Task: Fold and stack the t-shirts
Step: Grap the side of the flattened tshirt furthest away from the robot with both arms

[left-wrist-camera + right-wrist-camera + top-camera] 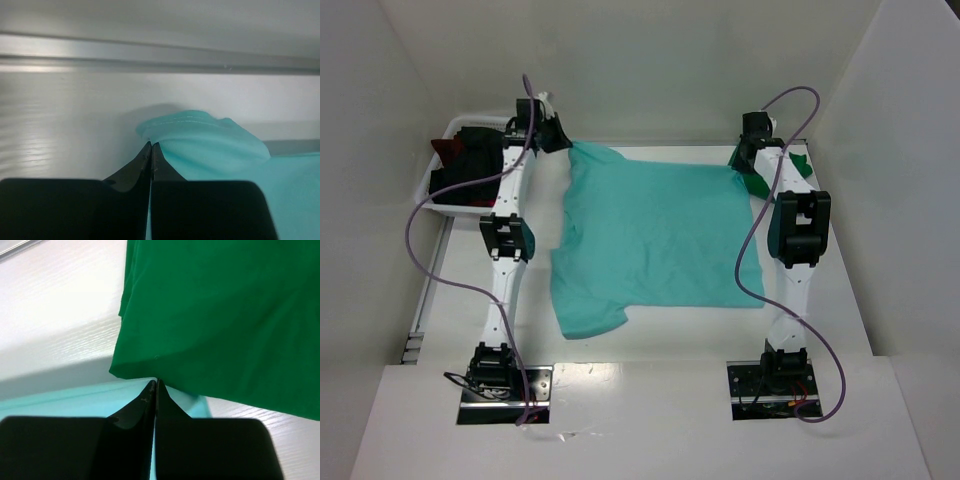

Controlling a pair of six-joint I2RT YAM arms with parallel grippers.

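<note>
Now, on the white table point(650, 345), the light teal short-sleeved cloth t-shirt point(655, 240) lies spread nearly flat between the arms. The darker green cloth t-shirt point(225, 315) sits just beyond its far right corner, and the white plastic lattice basket point(428, 180) with dark shirts point(465, 165) is at far left. The left claw point(151, 145) and the right claw point(156, 381) are each pressed together, apparently pinching a far corner of the teal cloth. For a clean fold, I judge both should lift evenly, hold that edge taut, bring it toward the near hem, and not snag the green shirt.
</note>
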